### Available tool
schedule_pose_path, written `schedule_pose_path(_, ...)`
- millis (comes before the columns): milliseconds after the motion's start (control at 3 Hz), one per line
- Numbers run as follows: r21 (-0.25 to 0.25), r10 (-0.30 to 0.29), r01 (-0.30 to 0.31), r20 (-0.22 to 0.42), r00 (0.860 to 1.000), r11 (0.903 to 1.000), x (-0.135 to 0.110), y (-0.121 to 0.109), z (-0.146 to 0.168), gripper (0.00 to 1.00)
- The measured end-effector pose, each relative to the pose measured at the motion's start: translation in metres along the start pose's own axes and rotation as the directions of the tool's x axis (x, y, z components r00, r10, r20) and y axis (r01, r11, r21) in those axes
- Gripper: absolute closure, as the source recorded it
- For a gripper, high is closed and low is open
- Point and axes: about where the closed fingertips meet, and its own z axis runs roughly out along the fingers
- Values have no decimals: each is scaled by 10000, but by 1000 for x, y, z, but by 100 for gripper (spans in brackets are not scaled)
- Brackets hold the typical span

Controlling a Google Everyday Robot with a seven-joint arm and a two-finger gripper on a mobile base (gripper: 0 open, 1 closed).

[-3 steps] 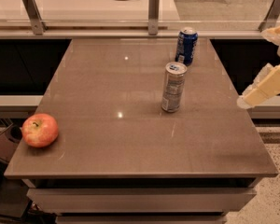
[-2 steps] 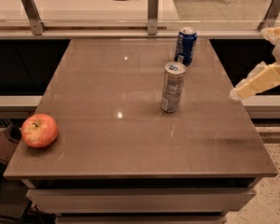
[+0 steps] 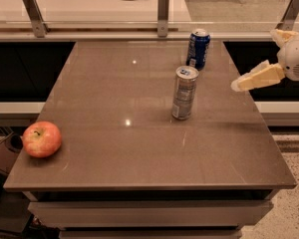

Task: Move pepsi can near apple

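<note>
Tool point(image 3: 256, 59): at the right edge of the tabletop point(image 3: 109, 88), raised above it, its two cream fingers point(image 3: 254, 78) spread apart, nothing held. Pepsi can point(image 3: 198, 49): nearest item to the tool, upright by the far edge, left of it and clear of contact. Silver can point(image 3: 184, 92): taller, upright, just in front of the pepsi can and slightly left, close but not touching. Apple point(image 3: 41, 139): near-left corner, close to the edge, well apart from both cans. Status, as I judge it: approach stage, grasp not yet made. Hazards noted: the tool could close on the silver can by mistake, since the two stand so close. A low sideways entry could clip either can and tip it. The straight path to the apple runs past the silver can, so a carried can held too low may knock it over. A hard set-down beside the apple could nudge it off the near edge.
</note>
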Motion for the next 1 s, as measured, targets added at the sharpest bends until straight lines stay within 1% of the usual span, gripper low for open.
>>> schedule_pose_path(333,-167,639,-627,823,9946,9979,0,-9,31,0)
schedule_pose_path(667,-391,1301,-1254,1584,9788,9913,-5,-16,57,0)
schedule_pose_path(1000,-702,1751,-1636,2161,9605,9840,-16,-21,81,0)
